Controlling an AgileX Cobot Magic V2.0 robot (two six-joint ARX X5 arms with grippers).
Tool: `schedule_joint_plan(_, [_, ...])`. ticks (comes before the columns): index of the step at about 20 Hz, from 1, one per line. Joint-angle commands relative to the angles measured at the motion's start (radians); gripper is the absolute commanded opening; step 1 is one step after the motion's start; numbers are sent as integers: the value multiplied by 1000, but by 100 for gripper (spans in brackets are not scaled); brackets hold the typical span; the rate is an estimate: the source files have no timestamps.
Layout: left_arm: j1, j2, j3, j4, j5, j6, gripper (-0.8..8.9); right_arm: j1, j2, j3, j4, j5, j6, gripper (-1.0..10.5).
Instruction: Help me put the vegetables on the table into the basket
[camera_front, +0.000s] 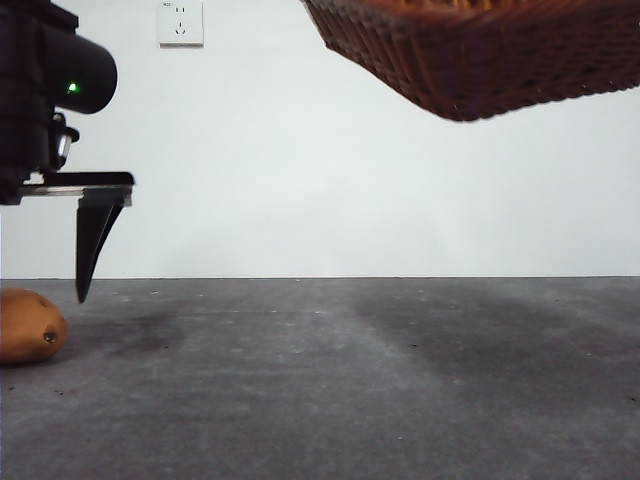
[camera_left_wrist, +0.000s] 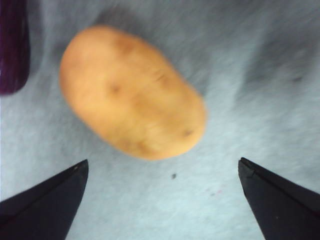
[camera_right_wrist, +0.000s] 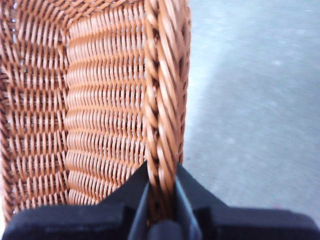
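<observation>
An orange-brown potato-like vegetable (camera_left_wrist: 132, 92) with dark eye spots lies on the grey table (camera_front: 350, 380); the front view shows it at the far left edge (camera_front: 30, 325). My left gripper (camera_left_wrist: 163, 162) hovers over it, open, with the tuber just beyond its fingertips and apart from them. In the front view one black jaw of this gripper (camera_front: 93, 245) hangs slightly above and to the right of the tuber. The woven wicker basket (camera_front: 480, 50) is held in the air at the top right. My right gripper (camera_right_wrist: 161, 167) is shut on its braided rim (camera_right_wrist: 165, 90).
A dark purple object (camera_left_wrist: 12, 45) lies on the table close to the potato, seen only in the left wrist view. A white wall with a socket (camera_front: 180, 22) stands behind the table. What shows of the basket's inside (camera_right_wrist: 45, 100) holds nothing.
</observation>
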Motion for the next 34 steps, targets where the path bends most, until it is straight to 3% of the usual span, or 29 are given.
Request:
schedule_joint_plan(1, [8, 8, -12, 32, -9, -17, 501, 1, -5, 6, 13, -18, -13, -12])
schedule_joint_plan(12, [36, 23, -13, 119, -19, -116, 500, 1, -5, 6, -4, -90, -67, -12])
schedule_joint_plan(24, [52, 88, -13, 174, -10, -114, 498, 1, -5, 6, 1, -129, -99, -12])
schedule_joint_plan(25, [52, 88, -13, 179, -19, -114, 473, 1, -5, 6, 0, -129, -100, -12])
schedule_joint_plan(27, [52, 89, -13, 179, -26, -105, 282, 1, -5, 6, 0, -130, -103, -12])
schedule_joint_plan(29, [52, 89, -13, 180, -25, -80, 151, 1, -5, 6, 0, -130, -102, -12])
schedule_joint_plan(32, [52, 89, -13, 183, -26, -24, 13, 1, -5, 6, -2, -129, -101, -12])
schedule_joint_plan(34, [52, 89, -13, 192, -25, 19, -8, 1, -5, 6, -7, -129, -95, -12])
